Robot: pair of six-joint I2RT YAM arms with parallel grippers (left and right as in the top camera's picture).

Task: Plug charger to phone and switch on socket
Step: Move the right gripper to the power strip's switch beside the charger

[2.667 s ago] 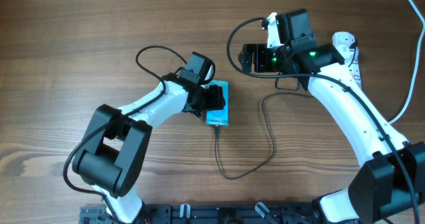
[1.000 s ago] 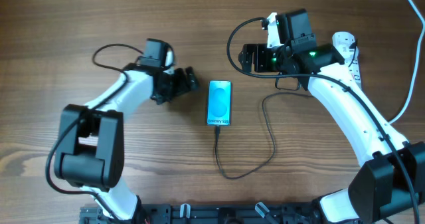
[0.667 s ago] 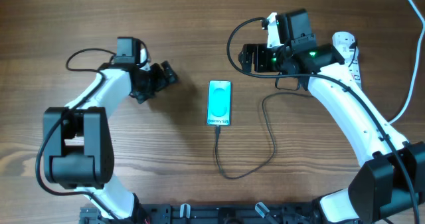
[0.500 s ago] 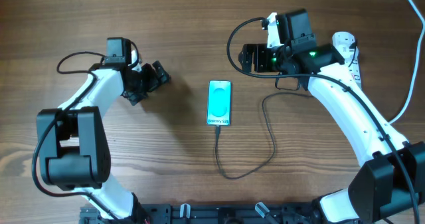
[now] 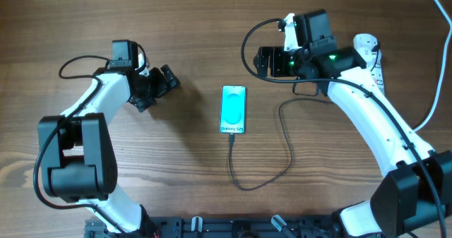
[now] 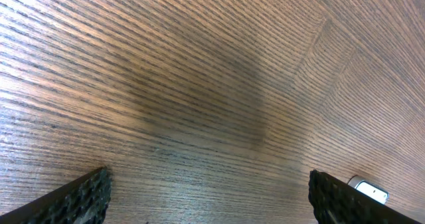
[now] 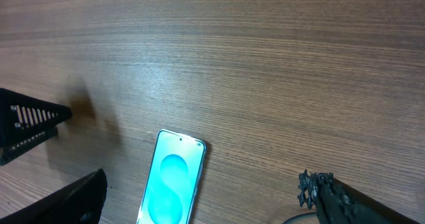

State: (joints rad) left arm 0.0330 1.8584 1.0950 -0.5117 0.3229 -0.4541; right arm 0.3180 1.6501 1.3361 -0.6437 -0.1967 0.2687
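The phone lies flat mid-table, its teal screen lit; it also shows in the right wrist view, and one corner of it in the left wrist view. The thin black charger loops over the wood and its end meets the phone's bottom edge. The white socket lies at the far right, mostly hidden behind the right arm. My left gripper stands open left of the phone, holding nothing. My right gripper hangs open above and to the right of the phone, also holding nothing.
A thick white cord runs along the table's right edge. Black arm cables arc beside the left arm. The left gripper's finger shows at the left of the right wrist view.
The left arm has drawn away from the phone to the left, its gripper open, and has barely shifted in the last half second. The right arm, phone and cable have stayed put.
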